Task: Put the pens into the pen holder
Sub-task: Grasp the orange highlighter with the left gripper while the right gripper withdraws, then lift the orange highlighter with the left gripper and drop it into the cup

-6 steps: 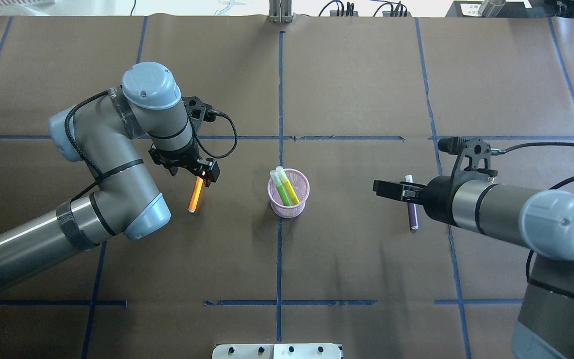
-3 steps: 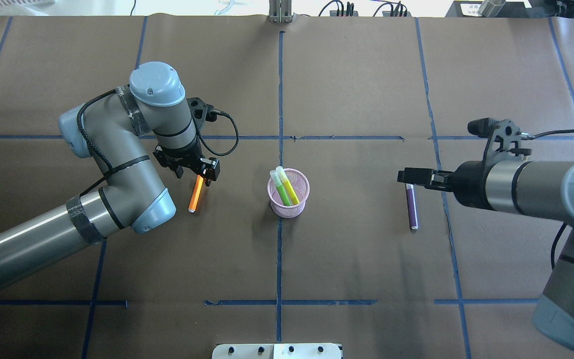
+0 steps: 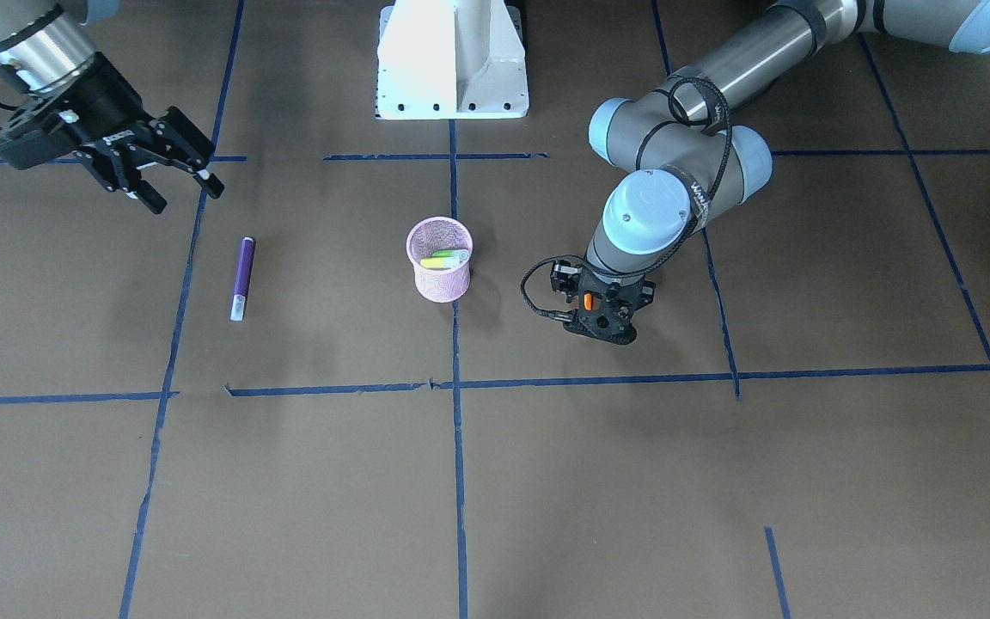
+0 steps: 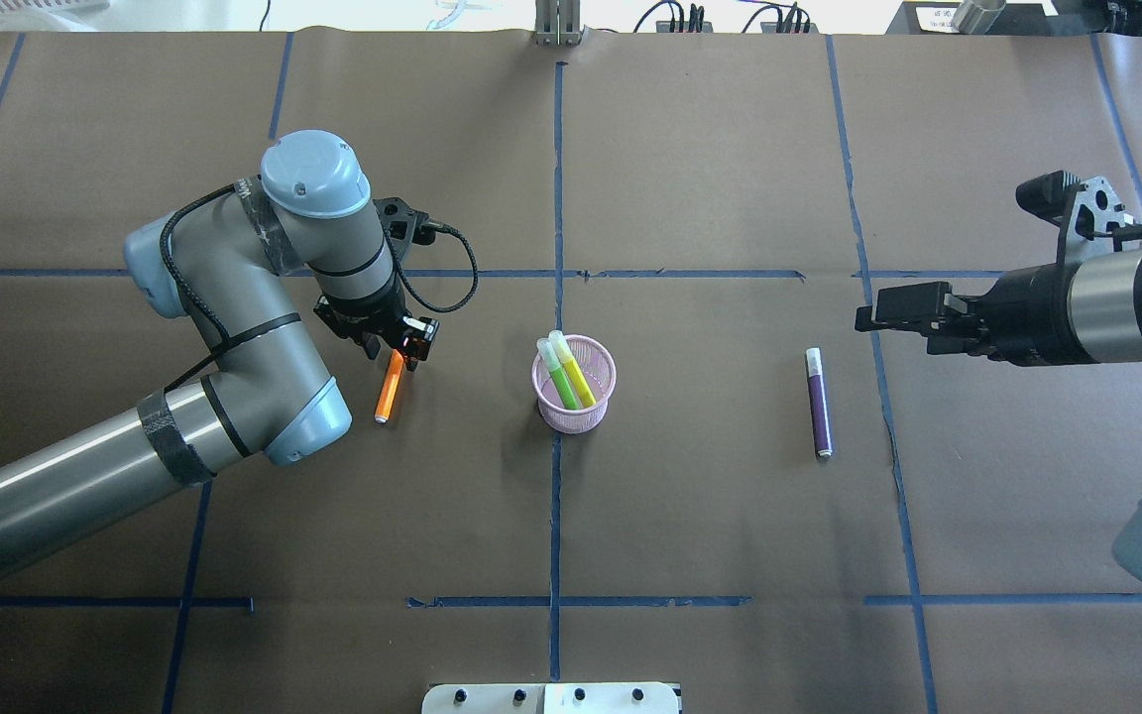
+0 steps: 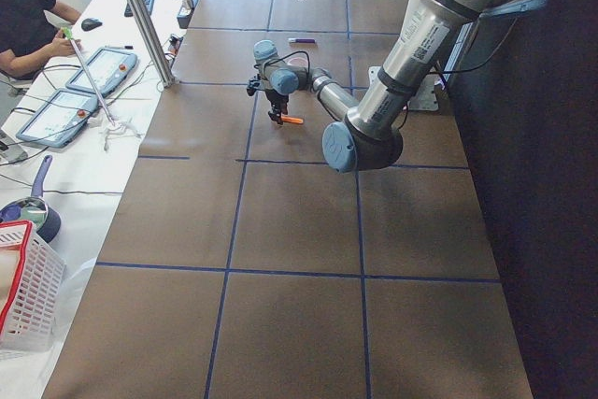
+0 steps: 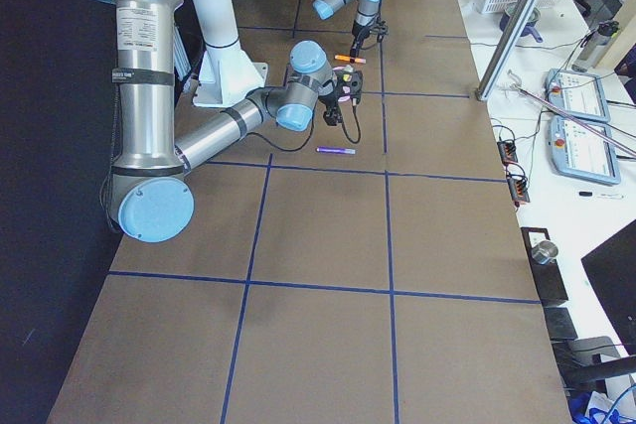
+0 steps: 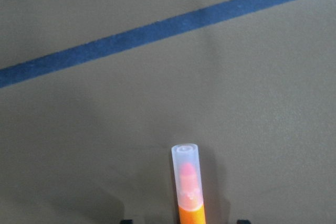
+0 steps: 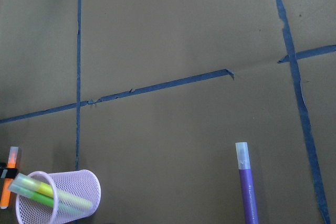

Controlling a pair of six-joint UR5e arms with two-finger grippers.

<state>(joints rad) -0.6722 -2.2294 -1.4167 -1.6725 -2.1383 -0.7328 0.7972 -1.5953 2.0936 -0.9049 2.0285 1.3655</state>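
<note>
The pink mesh pen holder (image 4: pixel 571 421) stands upright at the table's middle and holds two pens (image 4: pixel 566 375), one green and one yellow-green. It also shows in the front view (image 3: pixel 441 288). An orange pen (image 4: pixel 390 392) lies flat to its left. My left gripper (image 4: pixel 402 349) is low over the pen's far, capped end. The left wrist view shows the pen's cap (image 7: pixel 187 177) between the two spread fingertips, so the gripper is open. A purple pen (image 4: pixel 818 405) lies flat to the right of the holder. My right gripper (image 4: pixel 863 317) is open and empty, raised, apart from the purple pen (image 3: pixel 242 275).
The table is brown paper with blue tape lines (image 4: pixel 557 198). The white robot base (image 3: pixel 452 60) stands at the robot's edge. A white plate (image 4: pixel 551 699) shows at the bottom of the overhead view. Cables and plugs (image 4: pixel 690 18) lie along the far edge.
My right arm has drawn back to the right and away from the purple pen, which lies unmoved. My left gripper has settled slightly closer over the orange pen's capped end.
</note>
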